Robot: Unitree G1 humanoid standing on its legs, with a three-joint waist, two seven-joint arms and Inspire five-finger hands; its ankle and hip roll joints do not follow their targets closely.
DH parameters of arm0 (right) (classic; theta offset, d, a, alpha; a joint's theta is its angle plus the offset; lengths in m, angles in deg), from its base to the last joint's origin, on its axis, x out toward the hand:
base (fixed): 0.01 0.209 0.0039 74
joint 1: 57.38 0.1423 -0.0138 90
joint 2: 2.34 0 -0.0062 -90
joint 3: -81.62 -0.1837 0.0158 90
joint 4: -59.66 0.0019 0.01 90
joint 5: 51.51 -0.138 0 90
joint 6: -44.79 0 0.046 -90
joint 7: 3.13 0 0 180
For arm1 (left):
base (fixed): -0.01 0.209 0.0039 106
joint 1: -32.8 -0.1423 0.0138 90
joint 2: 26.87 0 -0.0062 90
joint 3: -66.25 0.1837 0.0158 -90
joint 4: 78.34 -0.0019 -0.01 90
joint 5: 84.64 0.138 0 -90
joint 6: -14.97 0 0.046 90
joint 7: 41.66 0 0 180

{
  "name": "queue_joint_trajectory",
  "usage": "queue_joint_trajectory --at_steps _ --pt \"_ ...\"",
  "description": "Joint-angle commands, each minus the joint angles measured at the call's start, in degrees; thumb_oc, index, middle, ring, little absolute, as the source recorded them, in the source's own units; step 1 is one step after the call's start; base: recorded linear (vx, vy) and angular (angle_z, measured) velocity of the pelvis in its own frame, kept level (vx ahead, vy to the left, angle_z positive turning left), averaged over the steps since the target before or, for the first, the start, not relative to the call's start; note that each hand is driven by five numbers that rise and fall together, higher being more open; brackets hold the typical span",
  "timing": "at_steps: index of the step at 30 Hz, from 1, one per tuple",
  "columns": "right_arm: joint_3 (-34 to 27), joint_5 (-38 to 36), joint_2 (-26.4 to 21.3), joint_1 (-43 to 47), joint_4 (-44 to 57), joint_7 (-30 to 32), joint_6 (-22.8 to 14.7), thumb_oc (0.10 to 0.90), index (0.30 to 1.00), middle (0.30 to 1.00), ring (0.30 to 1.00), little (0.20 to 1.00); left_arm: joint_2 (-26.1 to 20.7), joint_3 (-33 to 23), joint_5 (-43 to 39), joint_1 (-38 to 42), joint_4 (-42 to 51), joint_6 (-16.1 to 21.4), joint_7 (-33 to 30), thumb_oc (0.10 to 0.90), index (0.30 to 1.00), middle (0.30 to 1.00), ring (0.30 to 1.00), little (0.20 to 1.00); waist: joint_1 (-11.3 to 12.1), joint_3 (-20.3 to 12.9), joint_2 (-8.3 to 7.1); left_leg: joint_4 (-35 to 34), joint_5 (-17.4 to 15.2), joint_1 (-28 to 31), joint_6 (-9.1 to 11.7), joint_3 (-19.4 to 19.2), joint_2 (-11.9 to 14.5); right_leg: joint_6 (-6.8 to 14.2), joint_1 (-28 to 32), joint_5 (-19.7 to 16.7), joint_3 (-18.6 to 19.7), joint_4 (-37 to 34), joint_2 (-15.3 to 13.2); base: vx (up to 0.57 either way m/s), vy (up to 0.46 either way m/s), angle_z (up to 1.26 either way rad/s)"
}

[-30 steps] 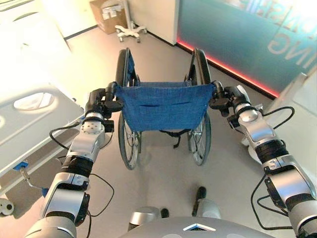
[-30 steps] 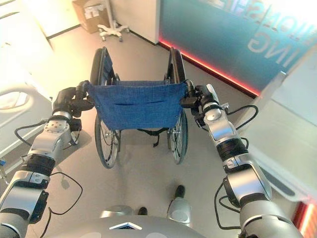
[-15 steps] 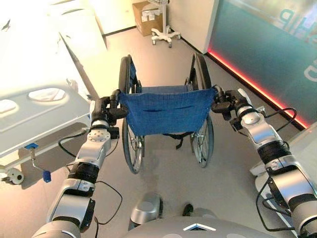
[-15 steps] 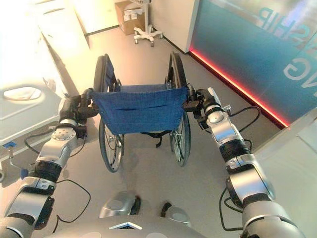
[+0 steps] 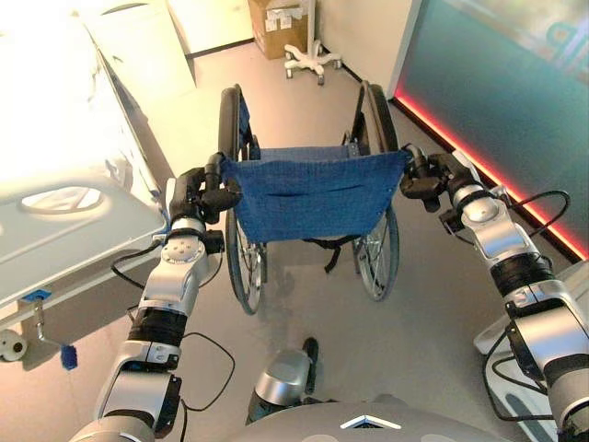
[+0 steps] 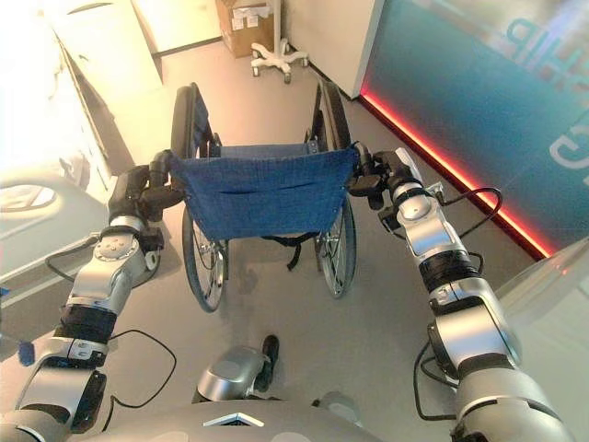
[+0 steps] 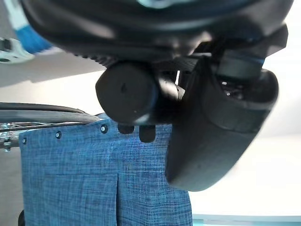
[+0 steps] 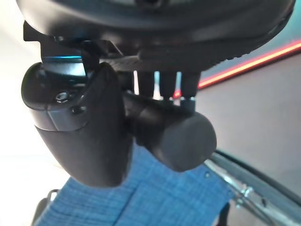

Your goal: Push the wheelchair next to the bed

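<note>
Wheelchair (image 5: 313, 198) nearer bed (image 5: 64, 230) than before, both hands gripping.

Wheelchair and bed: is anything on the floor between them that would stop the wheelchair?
Nothing visible does. The wheelchair stands just right of the bed, with only bare floor between them. The left robot hand and right robot hand each grip a push handle.

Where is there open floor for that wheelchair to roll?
Bare floor runs ahead of the wheelchair, between the bed and the red-lit wall. Far ahead, a cardboard box and wheeled stand base crowd it. Left hand and right hand grip its handles.
</note>
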State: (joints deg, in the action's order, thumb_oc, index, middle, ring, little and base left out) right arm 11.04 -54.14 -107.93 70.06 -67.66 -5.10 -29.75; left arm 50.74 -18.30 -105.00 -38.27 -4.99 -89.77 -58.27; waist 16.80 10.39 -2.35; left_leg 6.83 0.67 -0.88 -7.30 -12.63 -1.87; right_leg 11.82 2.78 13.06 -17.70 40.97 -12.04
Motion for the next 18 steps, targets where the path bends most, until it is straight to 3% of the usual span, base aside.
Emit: queue_joint_trajectory --at_steps 1,4,6,8,9,13,16,18 --pt "6.33 8.28 -4.29 -1.19 2.48 -2.12 -3.75 0.400 0.300 0.300 0.300 0.300 -2.78 6.86 4.68 -1.88 -2.42 6.80 5.58 0.400 0.300 0.300 0.300 0.300 -2.53 -0.23 0.82 -0.65 -0.74 -3.07 3.60 2.79 -1.59 -3.42 -0.75 -15.68 -3.97 -15.02 -0.27 0.32 -0.247 0.00" --pt "6.57 7.47 -4.18 -0.50 0.78 -0.96 -4.40 0.400 0.300 0.300 0.300 0.300 -2.76 8.28 4.68 0.30 -4.04 7.18 5.92 0.400 0.300 0.300 0.300 0.300 -4.11 1.02 1.39 -0.64 -2.41 -0.23 3.87 5.36 -1.52 -3.85 -4.55 -18.25 -2.79 -20.99 -1.73 0.31 -0.237 0.48" --pt "6.74 6.88 -4.71 0.23 -0.26 0.06 -4.82 0.400 0.300 0.300 0.300 0.300 -2.95 10.01 3.11 2.95 -4.45 6.33 6.15 0.400 0.300 0.300 0.300 0.300 -6.48 1.76 0.73 -0.28 -5.16 1.62 4.09 10.16 -2.60 -2.57 -9.01 -22.49 2.49 -34.42 -2.61 0.46 -0.323 0.71" --pt "6.64 7.43 -5.21 0.52 0.76 0.21 -4.55 0.400 0.300 0.300 0.300 0.300 -2.23 10.49 2.01 3.84 -4.32 5.72 5.39 0.400 0.300 0.300 0.300 0.300 -7.69 2.04 0.75 0.94 -7.50 2.51 4.07 12.59 -2.75 -2.06 -10.09 -23.02 4.68 -40.72 -3.10 0.48 -0.288 0.95" --pt "6.62 7.54 -5.26 0.57 0.92 0.18 -4.49 0.400 0.300 0.300 0.300 0.300 -2.07 10.52 1.86 3.91 -4.33 5.68 5.20 0.400 0.300 0.300 0.300 0.300 -7.82 2.07 0.76 1.24 -7.88 2.58 4.07 12.88 -2.76 -1.99 -10.02 -23.09 4.88 -41.24 -3.11 0.55 -0.379 1.02" --pt "5.76 7.32 -6.51 0.46 4.86 -1.08 -1.84 0.400 0.300 0.300 0.300 0.300 -0.46 9.18 2.46 3.21 -3.69 5.09 5.04 0.400 0.300 0.300 0.300 0.300 -8.56 2.00 -1.71 8.23 -12.50 1.04 4.18 15.85 -3.90 -1.43 -9.32 -22.77 8.85 -37.91 -2.60 0.38 -0.387 0.74" --pt "5.50 6.14 -6.97 -0.20 6.91 -3.10 -0.91 0.400 0.300 0.300 0.300 0.300 -0.19 7.71 2.36 1.22 -2.86 3.70 5.29 0.400 0.300 0.300 0.300 0.300 -8.93 1.14 -2.70 12.15 -14.35 0.87 4.76 15.20 -1.09 -1.72 -10.55 -18.33 7.37 -29.63 -0.66 0.40 -0.428 0.63" --pt "5.51 5.59 -8.29 -0.58 7.62 -4.69 -1.56 0.400 0.300 0.300 0.300 0.300 -0.40 6.99 1.91 -0.20 -2.40 3.56 4.55 0.400 0.300 0.300 0.300 0.300 -9.77 0.77 -2.95 14.04 -14.25 2.87 6.25 13.61 3.09 -3.61 -10.29 -14.98 5.60 -27.51 0.19 0.41 -0.362 0.39"
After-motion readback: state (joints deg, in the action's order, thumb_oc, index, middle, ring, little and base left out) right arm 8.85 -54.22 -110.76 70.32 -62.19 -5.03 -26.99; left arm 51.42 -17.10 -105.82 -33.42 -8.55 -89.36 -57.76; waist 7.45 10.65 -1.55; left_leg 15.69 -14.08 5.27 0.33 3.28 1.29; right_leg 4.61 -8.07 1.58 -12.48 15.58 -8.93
